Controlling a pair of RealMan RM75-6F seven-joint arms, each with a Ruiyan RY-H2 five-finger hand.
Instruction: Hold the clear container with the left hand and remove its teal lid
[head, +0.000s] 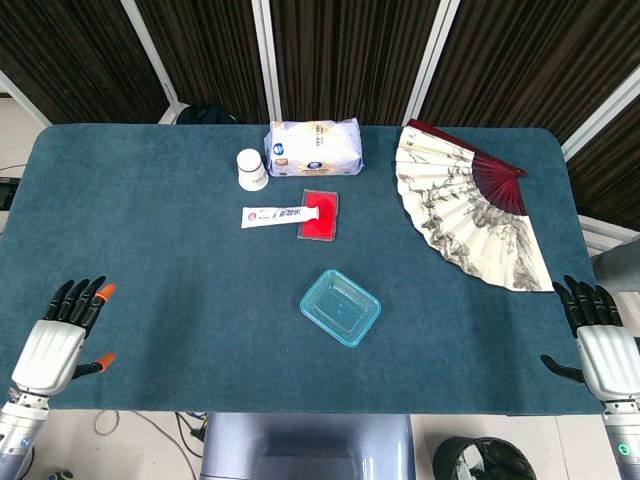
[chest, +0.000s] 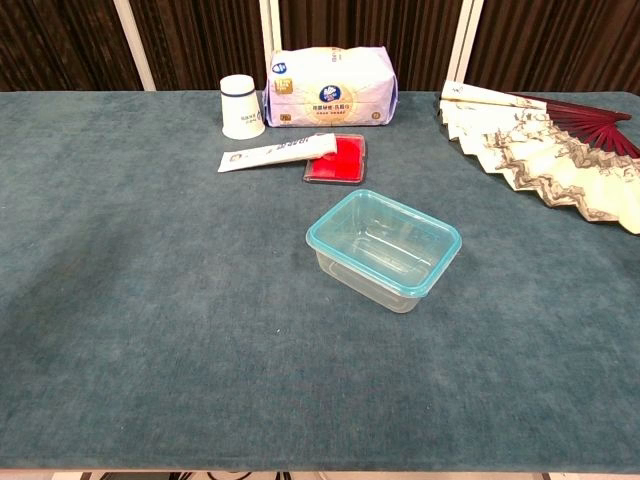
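Head view shows the clear container (head: 341, 307) lying near the middle of the teal-covered table (head: 150, 230), its teal lid (head: 340, 305) seated on top. The container is rectangular; its long axis runs diagonally, from the upper left down toward the lower right of that view, and in the chest view the container (chest: 384, 250) shows the same slant, with the lid (chest: 385, 238) rimming its top.

The left hand (head: 60, 335) hovers over the near left edge of the table, fingers spread and holding nothing; the container sits well apart from it, off to its right and farther out. The right hand (head: 600, 340) hovers over the near right edge, fingers likewise apart and empty, with the container well away to its left.

Beyond the container, farther from both hands, lie a red case (head: 319, 214) and a toothpaste tube (head: 279, 215) touching it, then a white paper cup (head: 251, 169) and a tissue pack (head: 314, 148). A folding fan (head: 470, 205) lies spread out ahead of the right hand.
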